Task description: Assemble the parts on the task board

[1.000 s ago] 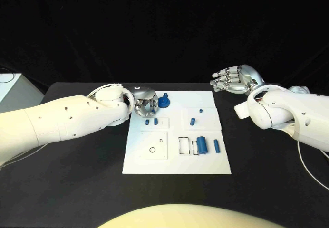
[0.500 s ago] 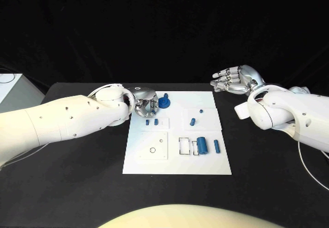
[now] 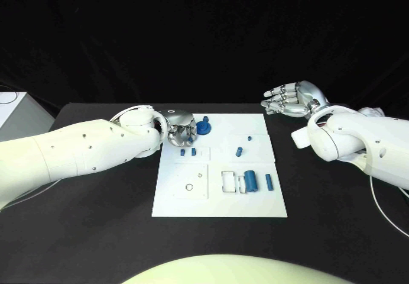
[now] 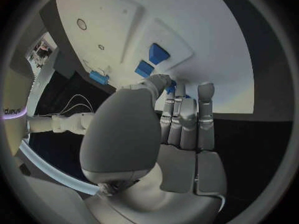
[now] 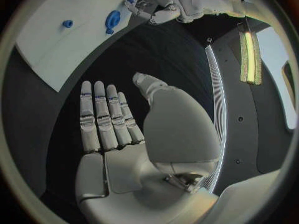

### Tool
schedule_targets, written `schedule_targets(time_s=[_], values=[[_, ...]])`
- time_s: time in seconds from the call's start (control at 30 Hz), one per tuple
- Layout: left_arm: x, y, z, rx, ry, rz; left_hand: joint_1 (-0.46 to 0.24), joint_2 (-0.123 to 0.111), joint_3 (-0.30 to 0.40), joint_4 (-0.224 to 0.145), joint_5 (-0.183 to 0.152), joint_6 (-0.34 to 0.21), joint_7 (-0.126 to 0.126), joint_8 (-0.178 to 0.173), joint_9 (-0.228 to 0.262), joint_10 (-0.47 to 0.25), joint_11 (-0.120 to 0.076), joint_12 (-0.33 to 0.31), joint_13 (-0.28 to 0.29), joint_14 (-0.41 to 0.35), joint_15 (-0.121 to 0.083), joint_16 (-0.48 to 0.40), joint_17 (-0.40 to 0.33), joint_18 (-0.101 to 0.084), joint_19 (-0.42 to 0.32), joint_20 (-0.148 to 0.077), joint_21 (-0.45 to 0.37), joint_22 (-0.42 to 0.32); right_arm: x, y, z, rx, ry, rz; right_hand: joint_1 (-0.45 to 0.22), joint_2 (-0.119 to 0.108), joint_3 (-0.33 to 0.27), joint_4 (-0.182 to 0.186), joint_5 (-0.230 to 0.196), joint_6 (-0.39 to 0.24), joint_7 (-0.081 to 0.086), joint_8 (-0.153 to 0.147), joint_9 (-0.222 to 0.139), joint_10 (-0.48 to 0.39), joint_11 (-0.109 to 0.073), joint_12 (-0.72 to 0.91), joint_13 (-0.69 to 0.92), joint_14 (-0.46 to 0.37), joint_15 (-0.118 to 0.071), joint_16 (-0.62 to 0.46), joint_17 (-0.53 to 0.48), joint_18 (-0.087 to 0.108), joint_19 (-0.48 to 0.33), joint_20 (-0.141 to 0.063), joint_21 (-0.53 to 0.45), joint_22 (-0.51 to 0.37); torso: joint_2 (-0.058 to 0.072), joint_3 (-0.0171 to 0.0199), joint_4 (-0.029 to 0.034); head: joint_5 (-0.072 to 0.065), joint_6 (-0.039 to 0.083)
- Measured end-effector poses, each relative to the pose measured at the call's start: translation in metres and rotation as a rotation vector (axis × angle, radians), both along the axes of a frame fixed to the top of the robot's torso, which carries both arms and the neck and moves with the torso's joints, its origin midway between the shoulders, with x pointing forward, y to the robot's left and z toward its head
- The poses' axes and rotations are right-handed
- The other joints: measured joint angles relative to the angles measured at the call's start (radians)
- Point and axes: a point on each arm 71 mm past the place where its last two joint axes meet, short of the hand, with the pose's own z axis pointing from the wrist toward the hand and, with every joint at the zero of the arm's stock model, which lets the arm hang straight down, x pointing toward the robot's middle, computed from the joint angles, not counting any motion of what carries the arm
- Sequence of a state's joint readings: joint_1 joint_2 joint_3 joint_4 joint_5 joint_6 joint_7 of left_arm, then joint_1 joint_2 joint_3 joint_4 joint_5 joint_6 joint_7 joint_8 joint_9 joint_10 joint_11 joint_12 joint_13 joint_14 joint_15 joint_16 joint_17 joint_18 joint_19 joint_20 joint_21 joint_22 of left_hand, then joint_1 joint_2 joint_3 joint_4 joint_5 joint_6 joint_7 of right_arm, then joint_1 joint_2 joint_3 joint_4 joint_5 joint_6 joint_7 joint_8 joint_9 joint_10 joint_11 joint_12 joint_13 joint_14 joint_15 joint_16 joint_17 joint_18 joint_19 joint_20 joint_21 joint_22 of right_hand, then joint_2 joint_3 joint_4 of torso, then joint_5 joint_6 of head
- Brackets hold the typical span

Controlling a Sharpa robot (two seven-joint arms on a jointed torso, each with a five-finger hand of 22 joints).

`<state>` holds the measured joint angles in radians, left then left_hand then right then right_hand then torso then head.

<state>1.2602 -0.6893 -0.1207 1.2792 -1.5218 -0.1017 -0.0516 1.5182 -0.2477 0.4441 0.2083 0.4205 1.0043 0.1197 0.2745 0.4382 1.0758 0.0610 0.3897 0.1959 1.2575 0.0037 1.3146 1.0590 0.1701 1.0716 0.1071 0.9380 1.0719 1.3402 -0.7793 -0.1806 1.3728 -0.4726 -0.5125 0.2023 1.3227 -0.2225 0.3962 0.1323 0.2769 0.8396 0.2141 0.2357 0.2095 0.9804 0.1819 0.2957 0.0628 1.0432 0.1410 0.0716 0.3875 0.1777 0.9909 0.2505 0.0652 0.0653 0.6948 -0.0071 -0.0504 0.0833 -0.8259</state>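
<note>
Here your left hand (image 3: 181, 131) sits at the task board's (image 3: 220, 204) eleven o'clock corner, fingers pinching a blue part (image 3: 204, 126). Your right hand (image 3: 289, 99) hovers off the board at two o'clock, fingers apart, empty.

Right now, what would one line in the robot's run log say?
left robot hand: at blue part on task board, grasp unclear | right robot hand: open, off board | other parts: lying on board

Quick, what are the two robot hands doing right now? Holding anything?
Left robot hand: over the far left corner of the white task board, fingertips at a blue round part; a grip cannot be told.
Right robot hand: open, holding nothing.
</note>
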Motion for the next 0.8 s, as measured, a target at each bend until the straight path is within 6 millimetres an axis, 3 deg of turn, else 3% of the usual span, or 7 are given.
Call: schedule_targets(time_s=[0.47,0.6,0.7,0.8], values=[[-0.0012,0.0012,-0.0014,-0.004,-0.004,0.000,-0.008,-0.008,0.000,0.006,0.000,-0.016,-0.002,-0.014,-0.003,0.003,0.012,-0.015,0.000,-0.009,0.009,0.000,-0.006,0.000,-0.003,0.003,-0.005,-0.001,0.0001,-0.0002,0.0003,0.000,-0.001,0.000,0.000,0.000,0.000,0.000,0.000,0.000,0.000,0.000,0.000,0.000,0.000,0.000,0.000,0.000,0.000,0.000,0.000,0.000,0.000,0.000,0.000,0.000,-0.001,-0.0002,0.0014,0.000,0.003],[-0.0019,0.0024,-0.0032,-0.002,0.000,0.002,-0.020,-0.020,-0.001,0.013,0.000,-0.056,0.002,-0.041,-0.010,-0.018,0.032,-0.036,-0.004,-0.018,0.018,0.000,-0.016,0.000,-0.009,0.009,-0.015,-0.006,0.0002,-0.0002,0.0003,0.000,-0.001,-0.001,0.000,0.000,0.004,-0.004,0.000,0.000,0.000,-0.006,-0.002,0.004,-0.004,-0.008,0.000,0.000,0.000,0.000,-0.010,0.000,0.000,0.000,0.000,0.000,-0.001,-0.0006,0.0013,0.001,0.004],[-0.0021,0.0036,-0.0041,-0.001,0.002,0.005,-0.026,-0.026,-0.005,0.017,0.000,-0.125,-0.003,-0.080,-0.022,-0.045,0.041,-0.045,-0.002,-0.029,0.029,0.000,-0.029,0.000,-0.016,0.016,-0.027,-0.011,0.0002,-0.0003,0.0003,0.000,-0.001,-0.001,0.000,0.000,0.004,-0.004,0.000,0.000,0.000,-0.006,-0.002,0.004,-0.004,-0.008,0.000,0.000,0.000,0.000,-0.010,0.000,0.000,0.000,0.000,0.000,-0.001,-0.0006,0.0011,0.002,0.005],[-0.0020,0.0040,-0.0042,0.000,0.002,0.007,-0.026,-0.026,-0.008,0.020,0.000,-0.148,-0.007,-0.091,-0.025,-0.052,0.048,-0.045,0.001,-0.032,0.032,0.000,-0.036,0.000,-0.012,0.020,-0.027,-0.012,0.0003,-0.0004,0.0003,-0.001,-0.001,-0.001,0.000,0.000,0.004,-0.004,0.000,0.000,0.000,-0.006,-0.002,0.004,-0.004,-0.008,0.000,0.000,0.000,0.000,-0.012,0.000,0.000,0.000,0.000,0.000,0.000,-0.0006,0.0011,0.002,0.005]])
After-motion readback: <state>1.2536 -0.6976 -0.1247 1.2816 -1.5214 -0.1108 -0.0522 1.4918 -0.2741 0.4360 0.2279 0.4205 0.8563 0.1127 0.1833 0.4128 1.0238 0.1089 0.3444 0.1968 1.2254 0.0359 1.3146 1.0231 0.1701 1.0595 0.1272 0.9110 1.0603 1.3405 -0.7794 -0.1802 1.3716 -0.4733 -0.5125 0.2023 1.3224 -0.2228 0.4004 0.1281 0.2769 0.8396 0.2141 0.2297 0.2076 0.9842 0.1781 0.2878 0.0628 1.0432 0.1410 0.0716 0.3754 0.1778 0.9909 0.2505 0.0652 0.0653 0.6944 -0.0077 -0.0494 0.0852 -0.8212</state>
